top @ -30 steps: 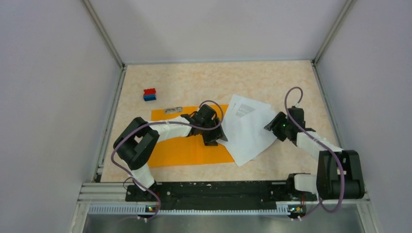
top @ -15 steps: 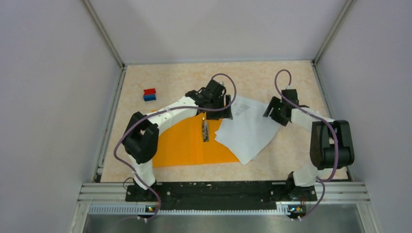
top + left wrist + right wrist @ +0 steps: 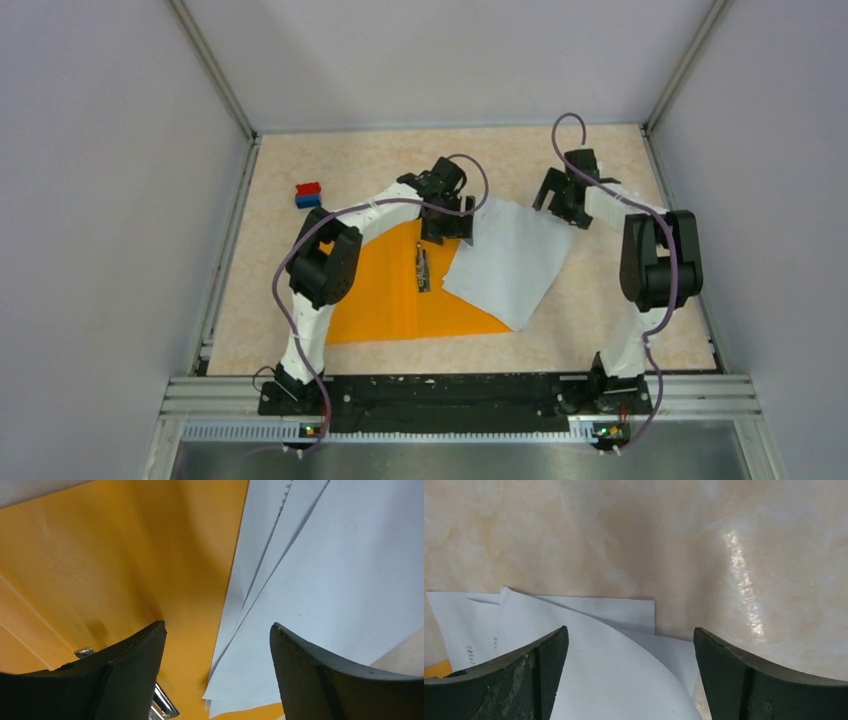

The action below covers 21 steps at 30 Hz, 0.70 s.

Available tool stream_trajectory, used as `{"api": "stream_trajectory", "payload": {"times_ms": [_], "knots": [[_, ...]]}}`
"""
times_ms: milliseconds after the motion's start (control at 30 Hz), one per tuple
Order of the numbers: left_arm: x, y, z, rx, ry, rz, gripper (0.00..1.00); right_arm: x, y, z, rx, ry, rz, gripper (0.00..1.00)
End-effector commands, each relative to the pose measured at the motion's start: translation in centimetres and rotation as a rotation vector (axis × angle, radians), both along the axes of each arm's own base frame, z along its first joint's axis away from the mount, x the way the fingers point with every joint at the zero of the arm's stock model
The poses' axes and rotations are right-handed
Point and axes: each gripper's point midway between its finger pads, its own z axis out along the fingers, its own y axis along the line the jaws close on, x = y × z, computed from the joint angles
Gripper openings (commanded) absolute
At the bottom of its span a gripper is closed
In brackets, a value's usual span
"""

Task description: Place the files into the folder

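The orange folder (image 3: 375,290) lies open on the table, its metal clip (image 3: 423,270) down the middle. The files (image 3: 510,262), a few white sheets, lie to its right and overlap its right part. My left gripper (image 3: 448,222) is open and empty at the folder's far edge, by the sheets' left corner. In the left wrist view it (image 3: 217,645) straddles the folder (image 3: 125,555) and the files (image 3: 325,580); the clip (image 3: 162,705) shows at the bottom. My right gripper (image 3: 558,205) is open and empty at the sheets' far right corner. In its wrist view it (image 3: 631,650) is over a curved sheet (image 3: 614,680).
A small red-and-blue block (image 3: 308,194) stands at the far left of the table. Grey walls close in the table on the left, back and right. The arm bases sit on a black rail at the near edge.
The folder still lies open. Both arms have moved toward the far side. The printed text on the top sheet no longer shows from above.
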Motion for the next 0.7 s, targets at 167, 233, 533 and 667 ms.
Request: {"api": "stream_trajectory", "payload": {"times_ms": [167,233,533,667], "knots": [[1.1,-2.1,1.2,-0.059,-0.028,-0.075,0.81,0.8,-8.5,4.8,-0.032,-0.062,-0.214,0.97],[1.0,-2.3,1.1,-0.066,-0.025,-0.081,0.81,0.0,-9.5,5.1,-0.031,-0.052,-0.254,0.97],[1.0,-3.0,0.4,-0.083,-0.010,-0.126,0.81,-10.6,-5.0,1.8,0.085,-0.028,-0.306,0.97],[1.2,-3.3,0.0,-0.084,-0.007,-0.133,0.81,-13.8,-2.2,0.2,0.156,-0.032,-0.292,0.97]]}}
